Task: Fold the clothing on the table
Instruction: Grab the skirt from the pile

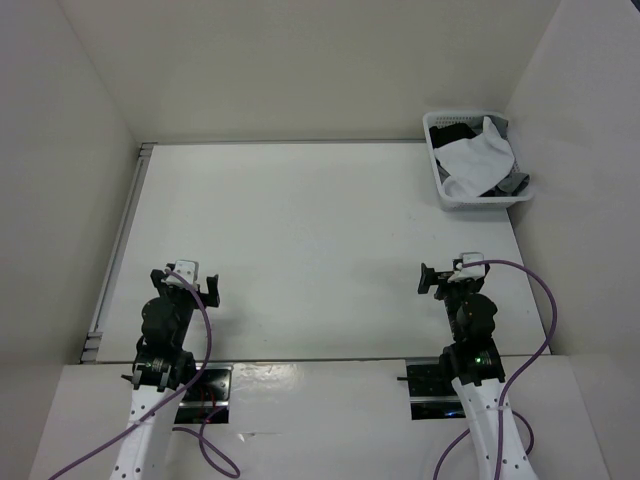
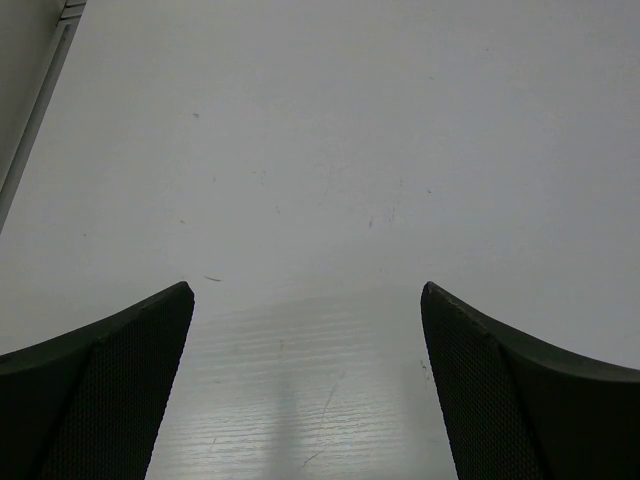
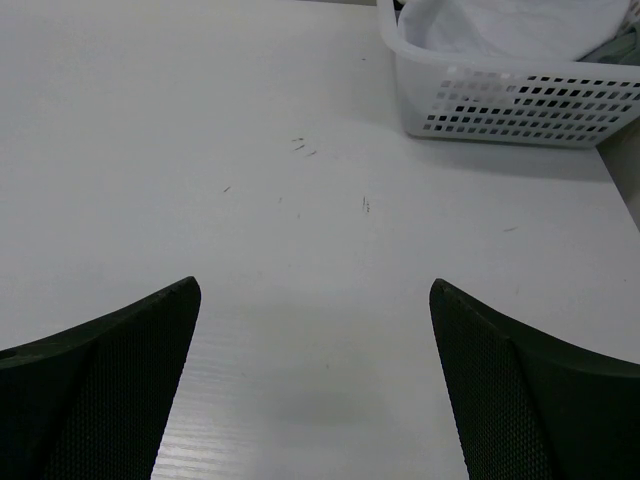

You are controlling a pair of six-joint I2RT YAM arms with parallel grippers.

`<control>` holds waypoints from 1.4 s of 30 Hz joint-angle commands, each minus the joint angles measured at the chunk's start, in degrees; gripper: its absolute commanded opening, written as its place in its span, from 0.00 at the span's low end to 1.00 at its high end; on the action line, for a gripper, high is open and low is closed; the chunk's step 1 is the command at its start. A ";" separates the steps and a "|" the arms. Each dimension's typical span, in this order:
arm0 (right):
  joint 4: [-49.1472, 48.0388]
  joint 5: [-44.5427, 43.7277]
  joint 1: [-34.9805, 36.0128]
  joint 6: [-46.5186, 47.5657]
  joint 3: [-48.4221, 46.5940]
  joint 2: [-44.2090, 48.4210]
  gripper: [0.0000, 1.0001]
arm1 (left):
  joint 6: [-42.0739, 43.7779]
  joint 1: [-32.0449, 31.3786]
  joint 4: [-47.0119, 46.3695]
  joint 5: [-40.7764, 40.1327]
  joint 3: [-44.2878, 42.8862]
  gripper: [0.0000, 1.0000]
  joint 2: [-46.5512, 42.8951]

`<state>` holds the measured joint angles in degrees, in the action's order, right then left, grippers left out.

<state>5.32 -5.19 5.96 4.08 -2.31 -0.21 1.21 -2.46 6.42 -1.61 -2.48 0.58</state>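
White tabletop (image 1: 300,230) fills the space between plain walls, with a white slatted basket (image 1: 478,202) at its far right corner. The white clothing (image 1: 478,160) lies bunched in that basket on black and grey garments (image 1: 452,133). Left gripper (image 1: 188,280) and right gripper (image 1: 447,278) hover near the near edge, jaws spread wide and empty.

The left arm (image 1: 165,325) and the right arm (image 1: 472,318) each have chunky black joint housings, white lower links and a white cap at the wrist. A thin purple cable (image 1: 208,335) loops beside each arm. A small green light (image 1: 480,358) glows on the right one. The black fingers (image 2: 100,390) are curved, with finely mesh-textured inner faces.
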 commanded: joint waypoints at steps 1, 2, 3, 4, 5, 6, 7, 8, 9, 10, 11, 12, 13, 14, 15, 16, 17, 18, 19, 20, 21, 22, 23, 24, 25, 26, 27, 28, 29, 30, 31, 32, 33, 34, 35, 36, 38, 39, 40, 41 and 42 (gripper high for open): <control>-1.89 -0.17 -0.33 -0.74 2.66 4.43 0.99 | -0.77 -0.27 -1.41 -0.59 2.30 1.00 -7.52; -1.89 -0.17 -0.33 -0.74 2.66 4.43 0.99 | -0.77 -0.27 -1.41 -0.59 2.30 1.00 -7.52; -1.89 -0.17 -0.33 -0.74 2.66 4.43 0.99 | -0.77 -0.27 -1.41 -0.59 2.30 1.00 -7.52; -1.89 -0.17 -0.33 -0.74 2.66 4.43 0.99 | -0.77 -0.27 -1.41 -0.59 2.30 1.00 -7.52; -1.89 -0.17 -0.33 -0.74 2.66 4.43 0.99 | -0.77 -0.27 -1.41 -0.59 2.30 1.00 -7.52; -1.89 -0.17 -0.33 -0.74 2.66 4.43 0.99 | -0.77 -0.27 -1.41 -0.59 2.30 1.00 -7.52; -1.89 -0.17 -0.33 -0.74 2.66 4.43 0.99 | -0.77 -0.27 -1.41 -0.59 2.30 1.00 -7.52; -1.89 -0.17 -0.33 -0.74 2.66 4.43 0.99 | -0.77 -0.27 -1.41 -0.59 2.30 1.00 -7.52; -1.89 -0.17 -0.33 -0.74 2.66 4.43 0.99 | -0.77 -0.27 -1.41 -0.59 2.30 1.00 -7.52; -2.42 0.79 -0.33 0.13 2.05 4.43 0.99 | -0.77 -0.27 -1.41 -0.59 2.30 1.00 -7.52; -2.42 2.45 -0.33 1.80 1.52 4.43 0.99 | -0.77 -0.27 -1.41 -0.59 2.30 1.00 -7.52; -2.42 3.51 -0.33 3.47 0.64 4.43 0.99 | -0.77 -0.27 -1.41 -0.59 2.30 1.00 -7.52; -4.25 3.52 -0.85 4.87 -1.28 4.43 0.99 | -0.77 -0.27 -1.41 -0.59 2.30 1.00 -7.52; -6.44 3.52 -0.86 5.85 -2.25 4.43 0.99 | -0.77 -0.27 -1.41 -0.59 2.30 1.00 -7.52; -9.07 0.04 -0.86 6.46 -3.40 4.43 0.99 | -0.77 -0.27 -1.41 -0.59 2.30 1.00 -7.52; -11.54 -1.73 -0.86 7.60 -5.58 4.43 0.99 | -0.77 -0.27 -1.41 -0.59 2.30 1.00 -7.52; -16.43 -2.88 -0.86 9.09 -6.74 4.43 0.99 | -0.77 -0.27 -1.41 -0.59 2.30 1.00 -7.52; -18.31 -5.42 -0.86 10.06 -7.96 4.43 0.99 | -0.77 -0.27 -1.41 -0.59 2.30 1.00 -7.52; -19.11 -6.23 -0.86 10.07 -11.28 4.43 0.99 | -0.77 -0.27 -1.41 -0.59 2.30 1.00 -7.52; -18.08 -6.23 -0.86 10.07 -13.23 4.43 0.99 | -0.77 -0.27 -1.41 -0.59 2.30 1.00 -7.52; -17.37 -7.28 -0.86 9.55 -16.82 3.90 0.99 | -0.77 -0.27 -1.41 -0.59 2.30 1.00 -7.52; -16.23 -9.03 -0.86 7.72 -18.68 3.29 0.99 | -0.77 -0.27 -1.41 -0.59 2.30 1.00 -7.52; -14.74 -11.40 -0.86 5.44 -20.44 2.33 0.99 | -0.77 -0.27 -1.41 -0.59 2.30 1.00 -7.52; -10.38 -13.33 -0.86 3.94 -22.37 0.92 0.99 | -0.77 -0.27 -1.41 -0.59 2.30 1.00 -7.52; -7.46 -16.66 -0.86 1.14 -26.74 -3.27 0.99 | -0.77 -0.27 -1.41 -0.59 2.30 1.00 -7.52; -4.47 -17.91 -0.86 -0.20 -28.96 -6.00 0.99 | -0.77 -0.27 -1.41 -0.59 2.30 1.00 -7.52; 2.52 -18.79 -0.86 -1.25 -31.33 -9.08 0.99 | -0.77 -0.27 -1.41 -0.59 2.30 1.00 -7.52; 6.42 -18.80 -0.86 -3.18 -36.14 -15.90 0.99 | -0.77 -0.27 -1.41 -0.59 2.30 1.00 -7.52; 10.11 -18.19 -0.86 -3.72 -38.45 -19.44 0.99 | -0.77 -0.27 -1.41 -0.59 2.30 1.00 -7.52; 16.76 -17.32 -0.86 -3.72 -43.00 -22.87 0.99 | -0.77 -0.27 -1.41 -0.59 2.30 1.00 -7.52; 17.87 -17.31 -1.38 -4.94 -44.61 -26.47 0.99 | -0.77 -0.27 -1.41 -0.59 2.30 1.00 -7.52; 18.92 -14.44 -3.65 -3.39 -49.33 -31.73 0.99 | -0.77 -0.27 -1.41 -0.59 2.30 1.00 -7.52; 24.07 -10.93 -4.98 -1.63 -52.59 -34.92 0.99 | -0.77 -0.27 -1.41 -0.59 2.30 1.00 -7.52; 27.08 -7.24 -6.29 -0.22 -56.02 -38.52 0.99 | -0.77 -0.27 -1.41 -0.59 2.30 1.00 -7.52; 29.81 -3.03 -7.44 0.92 -59.27 -45.51 0.99 | -0.77 -0.27 -1.41 -0.59 2.30 1.00 -7.52; 32.18 -1.33 -9.54 1.63 -65.22 -48.72 0.99 | -0.77 -0.27 -1.41 -0.59 2.30 1.00 -7.52; 36.33 1.31 -11.57 3.12 -69.48 -55.91 0.99 | -0.77 -0.27 -1.41 -0.59 2.30 1.00 -7.52; 37.03 2.45 -12.54 4.00 -72.63 -57.69 0.99 | -0.77 -0.27 -1.41 -0.59 2.30 1.00 -7.52; 38.26 3.16 -14.11 4.79 -74.06 -59.28 0.99 | 0.10 -0.27 -1.41 0.89 1.43 1.00 -7.52; 38.88 3.17 -14.83 4.80 -75.29 -60.77 0.99 | 0.11 -0.27 -2.19 1.86 0.56 1.00 -7.52; 38.89 4.56 -15.62 5.76 -77.22 -63.66 0.99 | -0.59 -0.27 -3.59 -0.13 -0.15 1.00 -7.52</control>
<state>36.12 -5.98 -7.31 6.76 -73.43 -61.21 1.23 -2.46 6.33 -1.28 -2.46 0.51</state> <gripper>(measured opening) 0.992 1.001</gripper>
